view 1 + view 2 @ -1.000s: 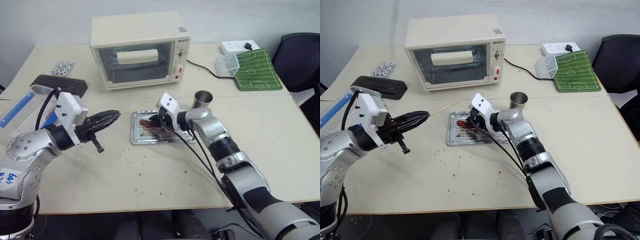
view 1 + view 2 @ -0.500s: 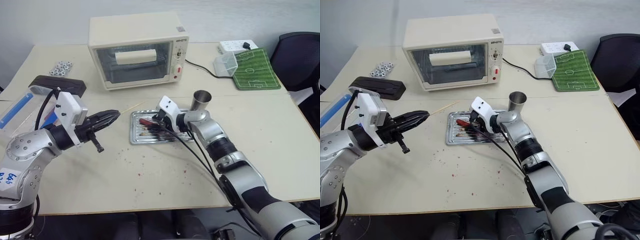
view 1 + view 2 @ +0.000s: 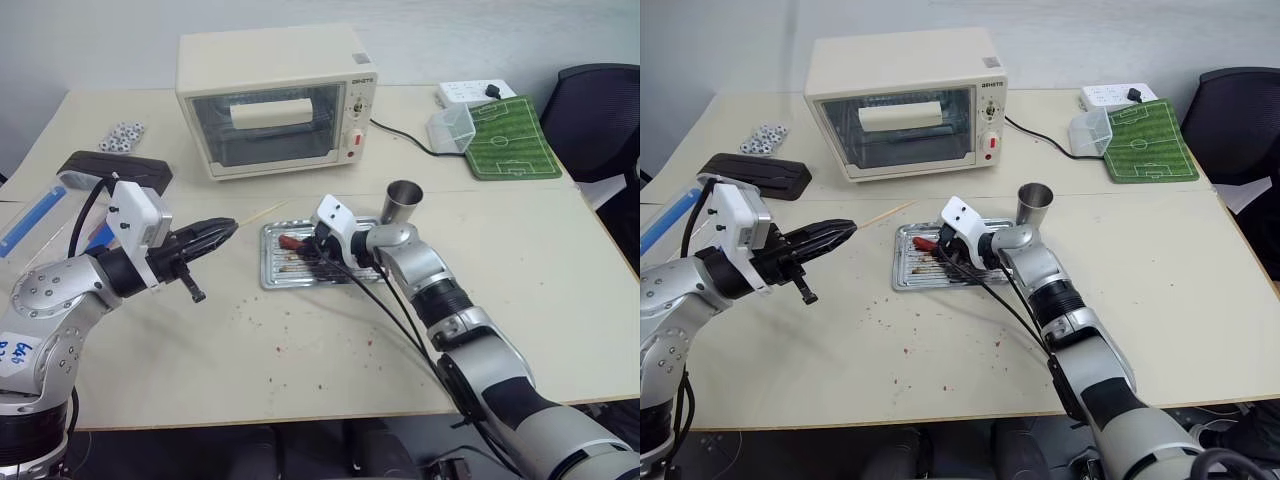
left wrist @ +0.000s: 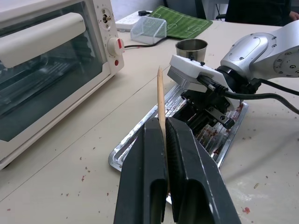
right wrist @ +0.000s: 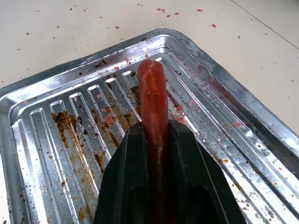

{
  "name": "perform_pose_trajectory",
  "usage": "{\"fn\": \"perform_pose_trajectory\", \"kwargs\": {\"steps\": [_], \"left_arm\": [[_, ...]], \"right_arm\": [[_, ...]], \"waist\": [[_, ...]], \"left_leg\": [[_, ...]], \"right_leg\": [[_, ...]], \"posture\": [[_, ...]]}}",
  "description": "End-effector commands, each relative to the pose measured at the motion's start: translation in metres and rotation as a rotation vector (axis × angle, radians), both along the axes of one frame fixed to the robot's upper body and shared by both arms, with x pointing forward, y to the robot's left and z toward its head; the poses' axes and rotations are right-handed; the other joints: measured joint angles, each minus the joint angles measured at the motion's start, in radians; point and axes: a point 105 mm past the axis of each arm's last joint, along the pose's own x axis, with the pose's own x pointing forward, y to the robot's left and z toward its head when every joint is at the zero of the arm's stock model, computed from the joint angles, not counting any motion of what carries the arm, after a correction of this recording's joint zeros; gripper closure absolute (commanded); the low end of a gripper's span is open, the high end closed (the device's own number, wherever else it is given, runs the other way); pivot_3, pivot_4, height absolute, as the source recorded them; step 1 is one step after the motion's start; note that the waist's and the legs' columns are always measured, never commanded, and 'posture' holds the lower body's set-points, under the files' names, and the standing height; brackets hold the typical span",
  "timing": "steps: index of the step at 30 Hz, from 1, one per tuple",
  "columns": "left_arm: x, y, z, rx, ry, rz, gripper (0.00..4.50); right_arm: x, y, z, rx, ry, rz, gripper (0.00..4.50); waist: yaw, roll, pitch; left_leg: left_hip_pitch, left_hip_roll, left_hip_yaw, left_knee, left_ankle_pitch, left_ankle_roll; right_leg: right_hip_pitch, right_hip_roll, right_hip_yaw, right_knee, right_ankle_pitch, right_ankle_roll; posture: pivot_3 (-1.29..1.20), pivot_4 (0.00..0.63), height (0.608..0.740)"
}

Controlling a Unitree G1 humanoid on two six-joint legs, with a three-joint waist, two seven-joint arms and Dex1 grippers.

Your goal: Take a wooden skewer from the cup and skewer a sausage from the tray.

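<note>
Left claw is clamped on the wooden skewer; the stick is pinched between both fingers, its pointed end sticking out past the tips toward the tray. The claw is held above the surface, left of the tray and apart from it. Right claw is closed around the sausage; the sausage runs lengthwise between the fingers and juts out beyond them, over the tray's ridged, stained bottom. The cup is seen upright just beside the tray's far right corner.
</note>
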Motion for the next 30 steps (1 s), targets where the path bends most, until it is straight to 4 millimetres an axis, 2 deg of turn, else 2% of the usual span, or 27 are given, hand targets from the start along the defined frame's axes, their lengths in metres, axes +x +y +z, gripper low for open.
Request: {"fn": "perform_pose_trajectory", "kwargs": {"steps": [1,5,10,18,21,25,30], "left_arm": [[-0.003,0.001,0.013,0.022,-0.066,0.003,4.5],[-0.003,0.001,0.012,0.021,-0.063,0.005,4.5],[-0.004,0.0,0.008,0.024,-0.048,-0.009,4.5],[-0.003,-0.006,0.006,0.034,-0.027,-0.075,4.5],[-0.009,-0.014,0.002,0.062,-0.002,-0.142,4.5],[-0.023,-0.027,-0.003,0.103,0.045,-0.264,4.5],[-0.038,-0.036,-0.007,0.157,0.094,-0.381,4.5]], "right_arm": [[-0.004,0.006,0.004,0.011,-0.015,0.023,4.24],[-0.005,0.006,0.009,0.012,-0.025,0.036,4.24],[-0.017,-0.001,0.026,-0.013,-0.053,0.121,4.24],[-0.051,-0.041,0.054,-0.131,-0.066,0.303,4.24],[-0.064,-0.063,0.063,-0.174,-0.059,0.363,4.24],[-0.073,-0.09,0.078,-0.211,-0.061,0.371,4.24],[-0.076,-0.099,0.089,-0.208,-0.076,0.351,4.24]], "waist": [[0.0,0.0,0.0],[0.0,0.0,0.0],[0.002,0.0,0.0],[0.007,0.0,0.0],[0.008,0.0,0.0],[0.004,0.0,0.0],[0.003,0.0,0.0]], "left_leg": [[0.0,0.0,0.0,0.0,0.0,0.0],[0.0,0.0,0.0,0.0,0.0,0.0],[-0.001,0.0,0.0,0.0,0.0,0.0],[-0.001,0.0,0.0,0.0,0.0,0.001],[-0.002,-0.001,0.0,0.0,-0.001,0.002],[-0.001,0.0,0.001,0.0,-0.002,0.003],[-0.001,0.0,0.001,0.0,-0.002,0.004]], "right_leg": [[0.0,0.0,0.0,0.0,0.0,0.0],[0.0,0.0,0.0,0.0,0.0,0.0],[-0.001,0.0,0.0,0.001,0.0,0.0],[-0.001,-0.001,-0.001,-0.001,0.0,0.0],[-0.002,-0.001,-0.001,-0.002,0.0,0.0],[-0.002,0.0,0.0,-0.004,0.0,0.0],[-0.002,0.0,0.001,-0.004,0.0,0.0]], "posture": [[0.0,0.15,0.74],[0.0,0.15,0.74],[0.0,0.15,0.74],[0.0,0.15,0.74],[0.0,0.15,0.74],[0.0,0.15,0.74],[0.0,0.15,0.74]]}}
